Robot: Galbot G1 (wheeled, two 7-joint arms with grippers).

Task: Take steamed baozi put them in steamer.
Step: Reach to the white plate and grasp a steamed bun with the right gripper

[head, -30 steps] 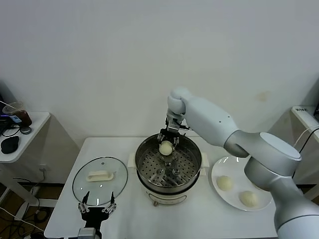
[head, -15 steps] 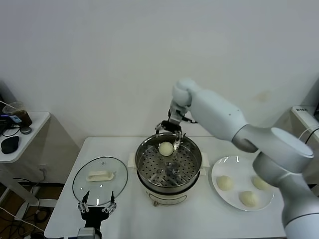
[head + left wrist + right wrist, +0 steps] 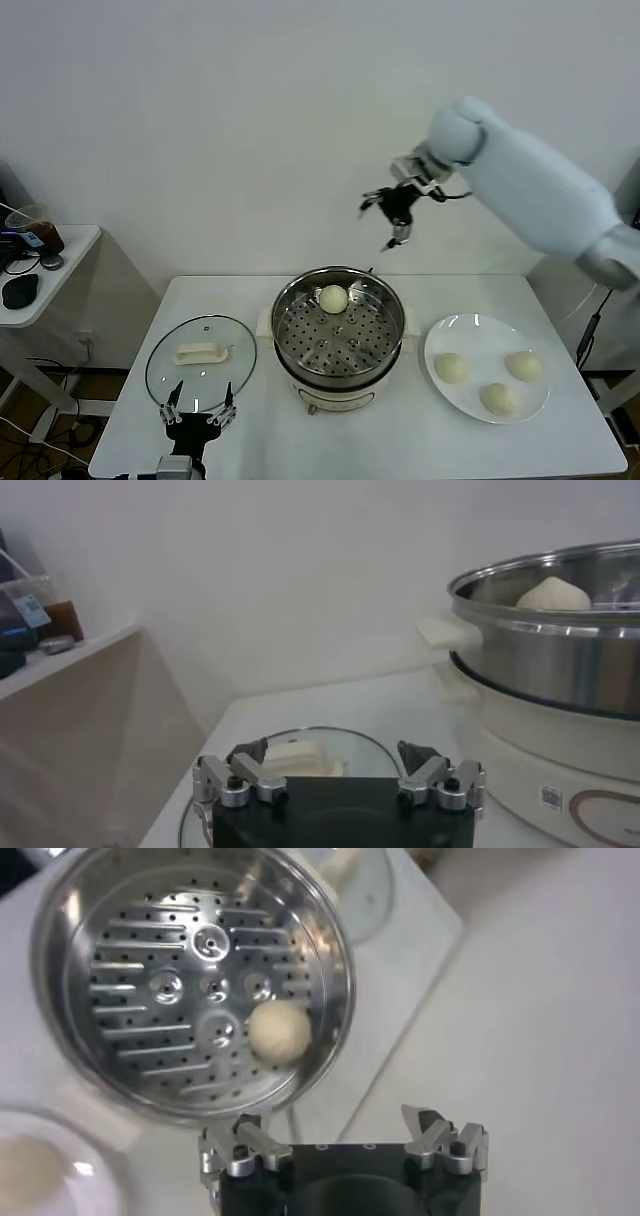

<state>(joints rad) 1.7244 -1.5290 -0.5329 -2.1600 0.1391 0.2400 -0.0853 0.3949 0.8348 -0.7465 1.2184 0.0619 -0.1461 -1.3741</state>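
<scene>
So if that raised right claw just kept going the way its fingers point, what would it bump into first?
Probably the steamer: the right gripper, fingers open and empty, looks down from well above and behind it. Depth is unclear, so it could instead miss and hit the table.

The right arm reaches in from the robot's right, raised high, with its white forearm sloping up to a bent wrist above and behind the steamer [image 3: 340, 335]. The right gripper [image 3: 392, 212] hangs well clear of the steamer's far rim, its dark fingers [image 3: 372, 200] spread wide and holding nothing. The left arm is parked low on the steamer's left, near the front edge; the left gripper [image 3: 196, 413] is nearly level, its fingers [image 3: 236, 780] spread apart and empty.
</scene>
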